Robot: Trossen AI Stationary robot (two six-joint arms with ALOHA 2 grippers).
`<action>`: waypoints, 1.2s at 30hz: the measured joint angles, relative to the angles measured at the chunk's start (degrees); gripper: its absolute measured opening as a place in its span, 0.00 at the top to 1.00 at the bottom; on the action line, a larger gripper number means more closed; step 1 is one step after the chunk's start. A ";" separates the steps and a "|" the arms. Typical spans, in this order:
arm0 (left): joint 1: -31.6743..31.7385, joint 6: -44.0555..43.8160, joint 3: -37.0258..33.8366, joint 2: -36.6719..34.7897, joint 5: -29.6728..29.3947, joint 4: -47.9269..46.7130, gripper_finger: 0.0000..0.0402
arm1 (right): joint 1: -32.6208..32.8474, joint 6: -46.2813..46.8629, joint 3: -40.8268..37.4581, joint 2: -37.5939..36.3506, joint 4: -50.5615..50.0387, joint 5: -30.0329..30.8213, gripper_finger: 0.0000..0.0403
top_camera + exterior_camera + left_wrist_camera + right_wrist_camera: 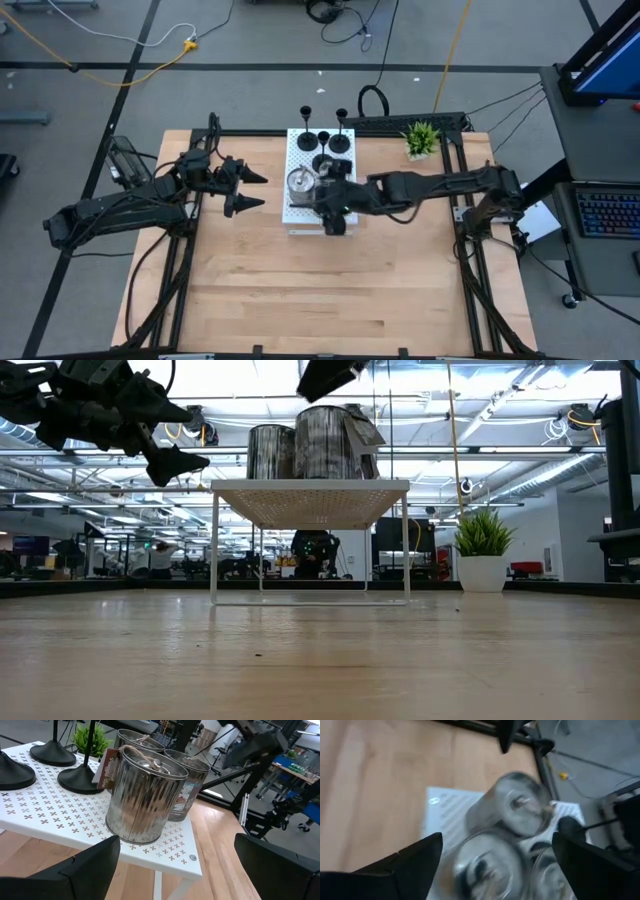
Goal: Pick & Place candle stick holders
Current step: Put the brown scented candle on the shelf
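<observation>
Jaws wide on both my grippers, nothing held in either.

Right gripper (335, 222) hangs over the near end of the white board (296, 150), reaching in from the right side of the table (300, 300). From its wrist I look down on the silver holders (520, 810); three round tops sit between my two fingers (405, 865), below them, not touched. The picture is blurred, so I cannot say how near the tops are.

Left gripper (252, 190) waits just left of the board, fingers pointing at it, raised to about the board's level in the low view (175, 460). Its wrist view shows the closest silver holder (142, 802) upright on the board's near corner, off toward the left one of my fingers and apart from them. Two more silver holders stand right behind it, close together; a tag on twine hangs at the front one's rim.

Black holders (325, 138): three, round bases and thin stems, upright on the board's far end, apart from both grippers.

Small plant (421, 138) stands on the table's far right, well apart from the board.
</observation>
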 joint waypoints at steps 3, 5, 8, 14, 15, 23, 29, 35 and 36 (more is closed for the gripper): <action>-0.01 0.14 0.00 0.02 0.00 -0.02 0.01 | 2.44 3.36 0.09 -1.12 -4.27 -0.10 0.15; 0.01 0.14 0.02 -0.01 0.00 0.00 0.01 | 4.22 5.69 0.09 -1.50 -7.92 -0.20 0.21; -0.01 0.14 0.01 -0.01 0.00 -0.02 0.01 | 6.44 10.15 0.09 -1.54 -12.03 -0.20 0.34; -0.01 1.24 0.00 0.02 -0.02 -0.02 0.01 | 7.68 12.52 0.03 -0.04 -13.51 -0.22 0.66; 0.01 1.28 0.01 0.02 -0.02 -0.01 0.01 | 7.49 12.50 0.02 0.15 -12.99 -0.22 0.72; 0.00 1.35 0.01 0.01 -0.02 -0.02 0.01 | 5.92 12.08 0.02 0.68 -12.32 -6.18 0.97; 0.01 1.24 0.02 0.01 -0.02 -0.02 0.01 | 4.47 12.30 -1.72 0.64 -10.92 -6.32 0.99; -0.01 1.21 0.00 -0.01 -0.02 -0.02 0.01 | 3.26 11.54 -4.59 0.65 -7.73 -7.94 1.00; 0.01 1.21 0.00 -0.01 -0.02 -0.02 0.01 | 2.97 11.30 -4.74 0.67 -7.10 -7.92 1.00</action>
